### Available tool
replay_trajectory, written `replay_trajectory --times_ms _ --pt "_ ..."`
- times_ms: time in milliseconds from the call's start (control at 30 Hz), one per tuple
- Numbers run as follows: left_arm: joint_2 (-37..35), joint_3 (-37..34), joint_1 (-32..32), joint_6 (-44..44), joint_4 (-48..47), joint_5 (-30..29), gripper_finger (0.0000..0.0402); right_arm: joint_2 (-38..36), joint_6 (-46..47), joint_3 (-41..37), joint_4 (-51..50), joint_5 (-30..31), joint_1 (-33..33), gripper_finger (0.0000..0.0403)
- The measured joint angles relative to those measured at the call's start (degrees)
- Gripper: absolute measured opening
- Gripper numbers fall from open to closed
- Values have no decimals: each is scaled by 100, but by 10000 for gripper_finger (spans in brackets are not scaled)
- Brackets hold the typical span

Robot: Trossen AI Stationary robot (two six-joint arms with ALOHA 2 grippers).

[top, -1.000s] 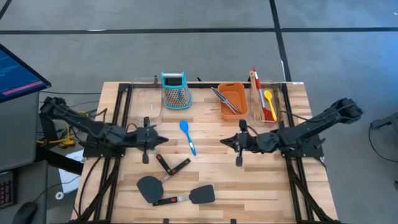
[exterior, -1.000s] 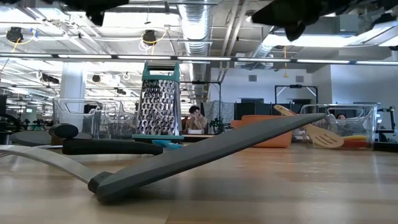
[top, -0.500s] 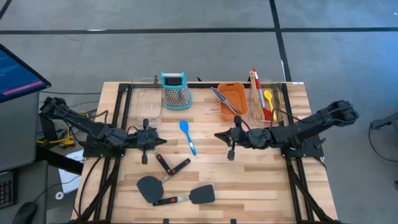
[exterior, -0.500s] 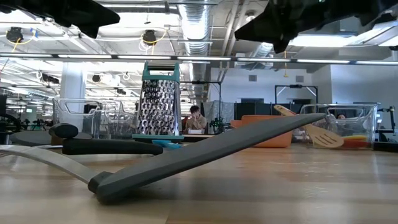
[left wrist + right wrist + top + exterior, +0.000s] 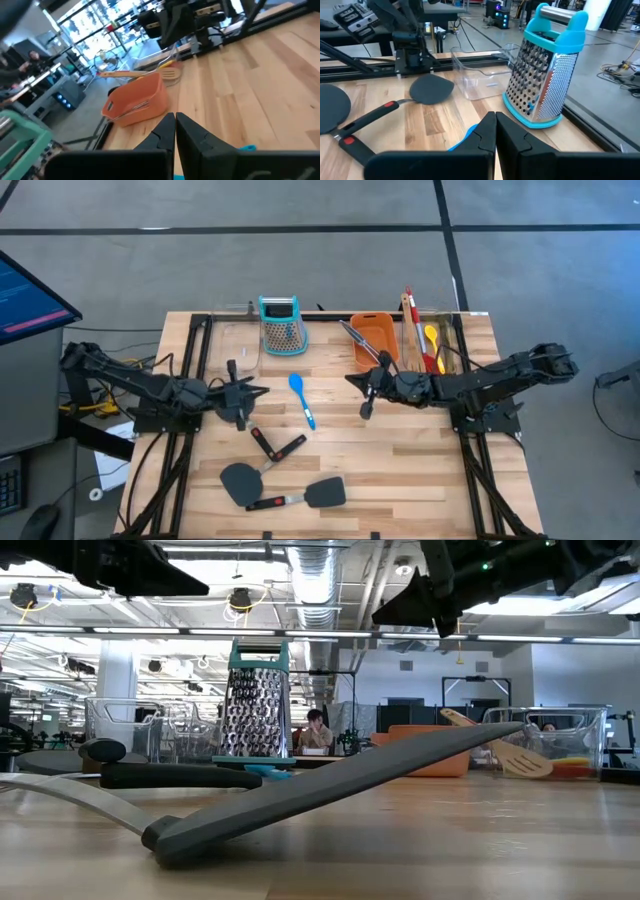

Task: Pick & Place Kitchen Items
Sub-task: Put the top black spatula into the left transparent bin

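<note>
Both grippers are pinched fully shut and empty: the left gripper (image 5: 262,390) hovers left of the blue plastic spoon (image 5: 302,399), the right gripper (image 5: 352,378) to its right, beside the orange rectangular plastic tub (image 5: 374,340)

On the bench (image 5: 420,470) we count three black spatulas: one with a round head (image 5: 238,480), one with a squarish head (image 5: 322,493), and one red-accented one (image 5: 277,448) between them and the blue spoon (image 5: 301,397), of which we see just one. One teal-topped box grater (image 5: 281,324) stands at the far edge. We count one orange tub (image 5: 375,340) with one pair of metal tongs (image 5: 356,338) lying across it. There are two clear containers: one (image 5: 238,345) beside the grater, one (image 5: 430,340) at the right holding one wooden turner (image 5: 410,345), one red spoon (image 5: 425,352) and one yellow spoon (image 5: 432,340). Two arms work here, so two end effectors: left (image 5: 238,391) and right (image 5: 371,388).
</note>
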Motion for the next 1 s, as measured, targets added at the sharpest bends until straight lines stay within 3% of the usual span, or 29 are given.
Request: replay_trajectory --times_ms 100,233,600,833,1000 --pt "0 0 108 -225 0 154 2 0 -6 0 0 -2 -37 0" --pt "0 0 158 -243 -12 949 2 -1 -5 0 3 -10 -59 0" --pt "0 0 158 -582 -314 1065 2 -2 1 0 21 -143 -59 0" --pt "2 0 158 -1066 -708 1894 2 -2 6 0 -20 -813 -55 0" --pt "18 269 121 -801 -915 1969 2 -2 132 0 -22 -885 -54 0"
